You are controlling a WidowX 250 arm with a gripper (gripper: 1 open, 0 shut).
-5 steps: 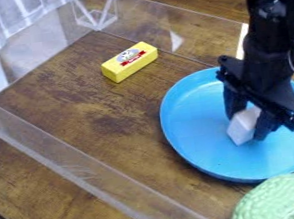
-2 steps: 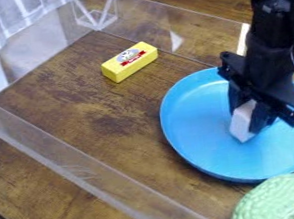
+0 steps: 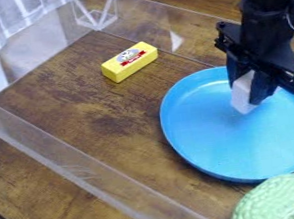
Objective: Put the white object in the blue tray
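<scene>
My gripper (image 3: 253, 96) is clamped on the white object (image 3: 248, 93), holding it above the blue tray (image 3: 215, 143), toward the tray's far right rim. The pick is done; I judge 1 step remains: lowering and releasing it.

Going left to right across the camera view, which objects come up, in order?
yellow block → blue tray → white object, held in the gripper over the tray. The green bumpy oval at the bottom overlaps these horizontally, so it is left out.
</scene>
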